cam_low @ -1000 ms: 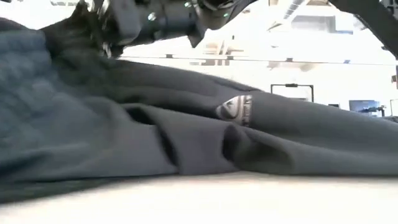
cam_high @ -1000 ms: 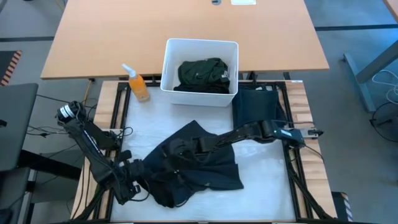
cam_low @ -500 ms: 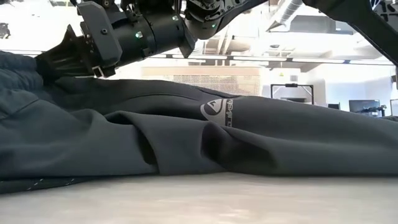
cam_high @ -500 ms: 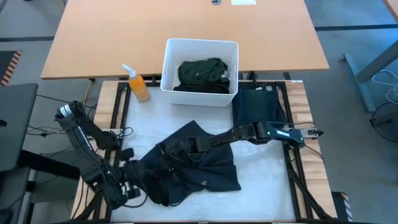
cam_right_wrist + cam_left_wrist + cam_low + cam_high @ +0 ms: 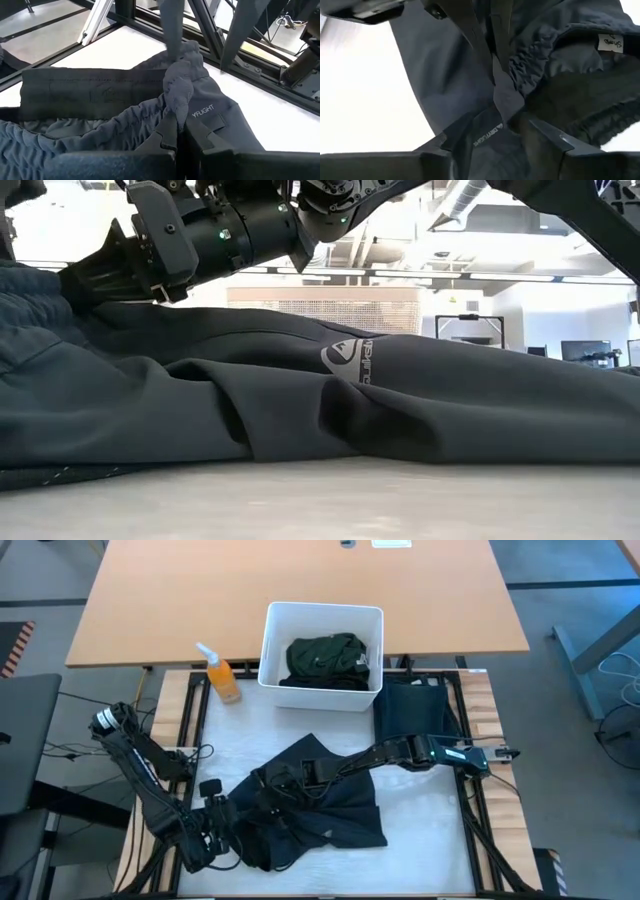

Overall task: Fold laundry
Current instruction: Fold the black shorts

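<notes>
Folding dark shorts (image 5: 320, 805) mid-worktop: right jaws (image 5: 179, 131) clenched on bunched waistband fabric, left jaws (image 5: 495, 145) parted, fabric lying between, not gripped; next, re-grip opposite edge, lift and draw over

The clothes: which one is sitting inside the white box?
The dark green shirt, bundled inside the white bin. The navy trousers lie folded beside the bin, and the dark shorts lie spread out on the table.

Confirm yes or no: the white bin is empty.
No: in the high view the white bin holds a bundled dark green garment.
</notes>
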You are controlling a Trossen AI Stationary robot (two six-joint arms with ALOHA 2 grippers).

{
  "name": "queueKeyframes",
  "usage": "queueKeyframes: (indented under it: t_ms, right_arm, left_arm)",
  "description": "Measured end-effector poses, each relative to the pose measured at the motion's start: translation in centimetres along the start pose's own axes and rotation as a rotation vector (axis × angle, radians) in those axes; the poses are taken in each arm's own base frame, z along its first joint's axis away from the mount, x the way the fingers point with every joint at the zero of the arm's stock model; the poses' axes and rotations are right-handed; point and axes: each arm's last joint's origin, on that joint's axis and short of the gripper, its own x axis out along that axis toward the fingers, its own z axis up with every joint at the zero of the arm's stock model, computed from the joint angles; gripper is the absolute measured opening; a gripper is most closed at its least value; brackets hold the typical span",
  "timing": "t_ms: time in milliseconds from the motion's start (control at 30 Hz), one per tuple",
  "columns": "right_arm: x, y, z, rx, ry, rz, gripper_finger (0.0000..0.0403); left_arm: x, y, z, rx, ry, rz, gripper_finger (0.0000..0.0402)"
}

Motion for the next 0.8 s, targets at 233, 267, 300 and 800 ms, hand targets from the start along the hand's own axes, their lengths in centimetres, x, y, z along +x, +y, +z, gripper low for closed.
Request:
queueKeyframes:
  t_ms: [233,267,300,800]
  right_arm:
    - [0.0,0.0,0.0,-0.002,0.0,0.0,0.0027]
    - [0.0,0.0,0.0,-0.002,0.0,0.0,0.0027]
    - [0.0,0.0,0.0,-0.002,0.0,0.0,0.0027]
    - [-0.4,-0.1,0.6,0.089,-0.011,-0.003,0.0067]
  left_arm:
    - [1.7,0.4,-0.7,-0.014,-0.012,0.033,0.0206]
    - [1.8,0.5,-0.7,-0.021,-0.016,0.039,0.0208]
    - [1.9,0.6,-0.6,-0.029,-0.015,0.043,0.0209]
    - [2.5,0.2,0.5,0.022,-0.015,-0.033,0.0017]
